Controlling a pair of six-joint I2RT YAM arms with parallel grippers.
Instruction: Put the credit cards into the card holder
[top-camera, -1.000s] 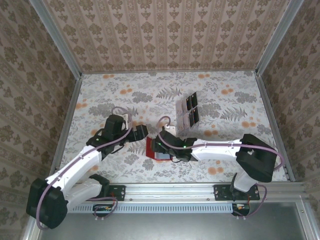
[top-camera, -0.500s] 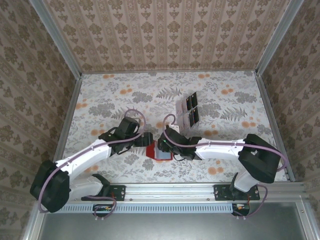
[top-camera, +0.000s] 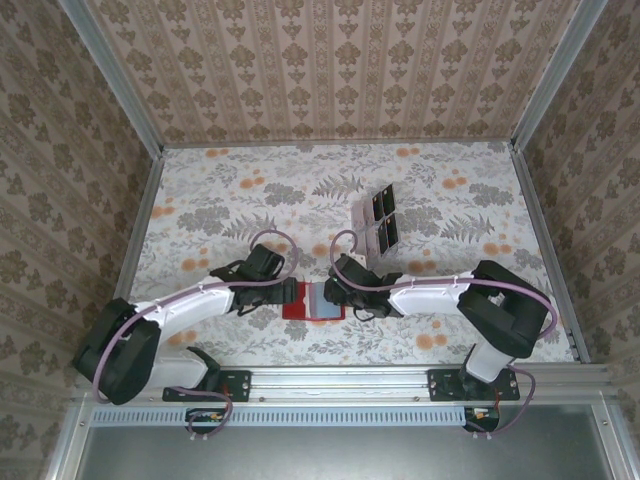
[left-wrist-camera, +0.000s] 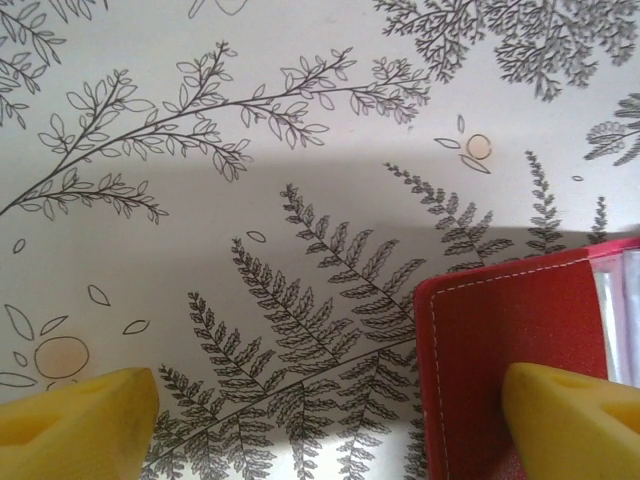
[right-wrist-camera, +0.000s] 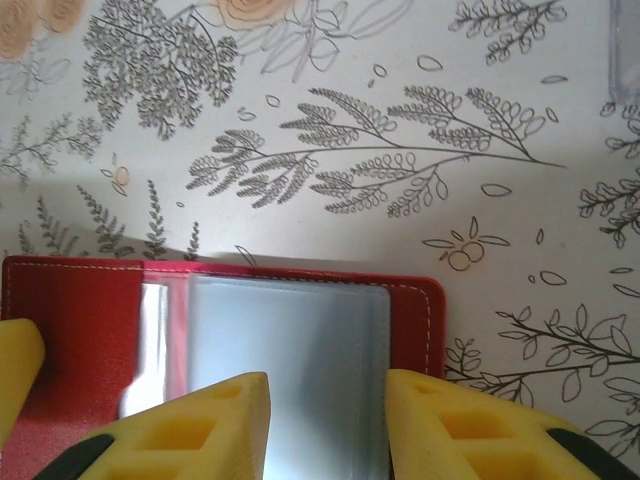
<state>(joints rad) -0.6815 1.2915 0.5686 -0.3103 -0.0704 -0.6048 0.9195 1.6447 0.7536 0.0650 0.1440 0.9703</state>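
Red card holder (right-wrist-camera: 80, 320) lies open on the bench (top-camera: 480, 180) between both arms. The left fingers (left-wrist-camera: 570, 420) spread wide, one over its cover; the right fingers (right-wrist-camera: 200, 430) stand narrowly parted above its clear sleeve (right-wrist-camera: 290, 340). Uneven pressure could slide it or flip it shut.

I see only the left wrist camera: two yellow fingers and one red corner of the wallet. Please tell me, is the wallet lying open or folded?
Observer: Open. In the right wrist view the card holder lies flat, with a clear sleeve across its inside.
Operator: Where is the right gripper?
Observer: The right gripper is over that sleeve, jaws a little apart, with nothing held between them.
Operator: And the cards?
Observer: In the top view the credit cards sit in a clear rack farther back on the table, apart from the card holder.
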